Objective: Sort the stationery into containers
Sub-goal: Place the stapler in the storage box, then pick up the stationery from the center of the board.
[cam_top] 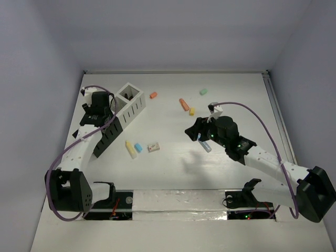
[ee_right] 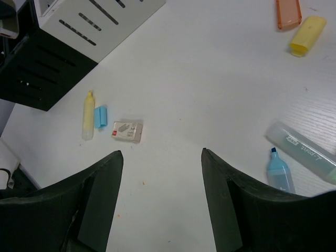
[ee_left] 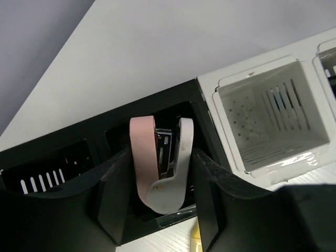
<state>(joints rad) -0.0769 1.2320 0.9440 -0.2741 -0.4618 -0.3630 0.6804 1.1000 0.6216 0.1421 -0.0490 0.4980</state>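
The left gripper point(ee_left: 161, 157) has both fingers point(ee_left: 113, 205) snug against the sides of a pink and white stapler point(ee_left: 160, 176), so it looks gripped to me. The stapler is splayed open in a V, with the hinge end toward the camera and the arms poking down into a cell of the black container point(ee_left: 79, 134). That cell is tight, since the stapler and fingers pretty much fill its width.

Butted right up against it is the white container point(ee_left: 210, 105). Its near cell shows slatted walls and a dotted floor, and the next cell along has something dark in it that I can't make out. From overhead, all of this sits hard by the table's left edge and close to the wall, so there's not much room on that side.

The right gripper point(ee_right: 161, 155) is spread wide with nothing between its fingers, hovering over bare table point(ee_right: 173, 79) with plenty of space around it. Closest to it are a blue marker point(ee_right: 278, 173) and a clear tube point(ee_right: 302, 152), just beside each other.

Further off, a yellow marker point(ee_right: 87, 115) and a blue block point(ee_right: 100, 116) lie side by side, with a small staple box point(ee_right: 126, 130) just beside them, all near the black container. An orange piece point(ee_right: 289, 13) and a yellow piece point(ee_right: 307, 35) lie toward the far side. A second orange piece point(cam_top: 153, 95) and a green piece point(cam_top: 203, 91) sit near the far edge.
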